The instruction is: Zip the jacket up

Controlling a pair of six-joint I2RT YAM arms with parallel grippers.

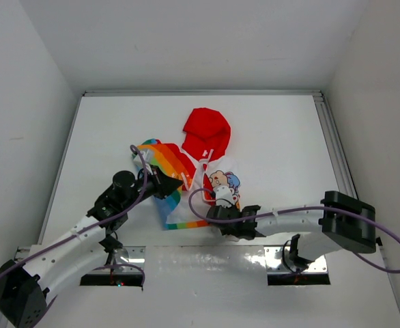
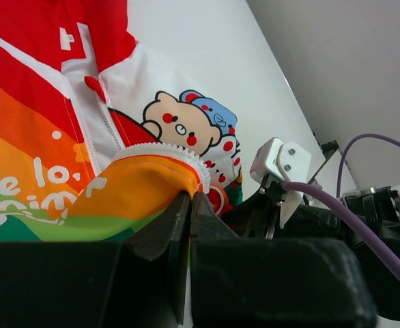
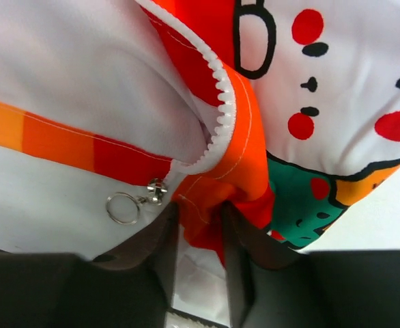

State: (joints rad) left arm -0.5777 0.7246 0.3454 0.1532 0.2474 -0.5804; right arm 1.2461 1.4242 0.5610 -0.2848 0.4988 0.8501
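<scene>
The jacket (image 1: 203, 147) lies mid-table, red hood at the far end, rainbow panel on the left, white cartoon front on the right. My left gripper (image 1: 164, 186) is shut on the rainbow panel's orange zipper edge (image 2: 152, 181). My right gripper (image 1: 222, 213) is closing on the orange-red hem of the jacket's other front edge (image 3: 220, 205), right beside the zipper bottom. The silver zipper slider with its ring pull (image 3: 135, 201) hangs just left of the right fingers (image 3: 155, 239). The white zipper teeth (image 3: 220, 102) run up from there, unzipped.
White table with a raised rail (image 1: 333, 143) along the right side and white walls round it. The right arm's purple cable (image 2: 336, 205) and white bracket (image 2: 282, 164) sit close to the left gripper.
</scene>
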